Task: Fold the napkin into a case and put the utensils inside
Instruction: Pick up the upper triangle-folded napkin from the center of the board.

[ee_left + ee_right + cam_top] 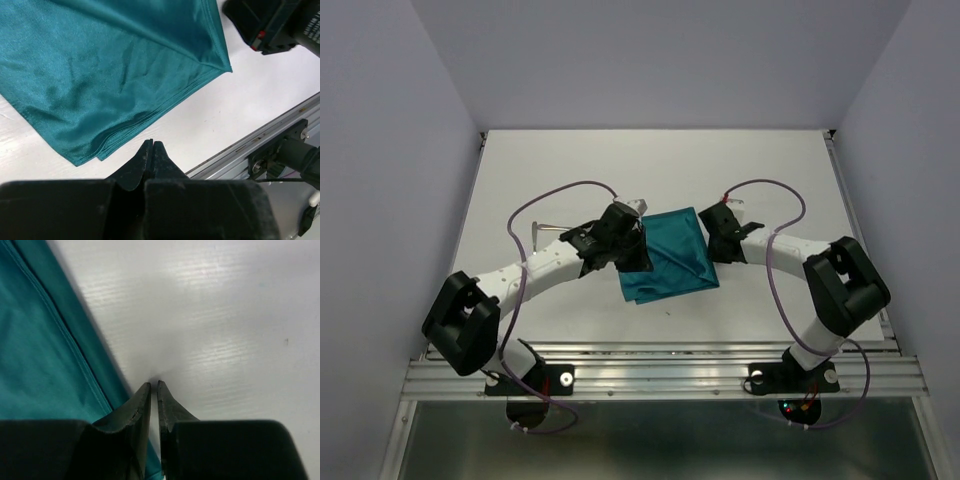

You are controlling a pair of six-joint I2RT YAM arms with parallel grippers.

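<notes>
my left gripper [152, 143] is pressed together, empty, above the folded napkin [115, 75]; my right gripper [154, 384] stands a sliver apart at its edge.

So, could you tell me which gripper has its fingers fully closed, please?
The left gripper: its fingertips meet with no gap, above the napkin. The right gripper shows a thin slit between its fingers.
</notes>
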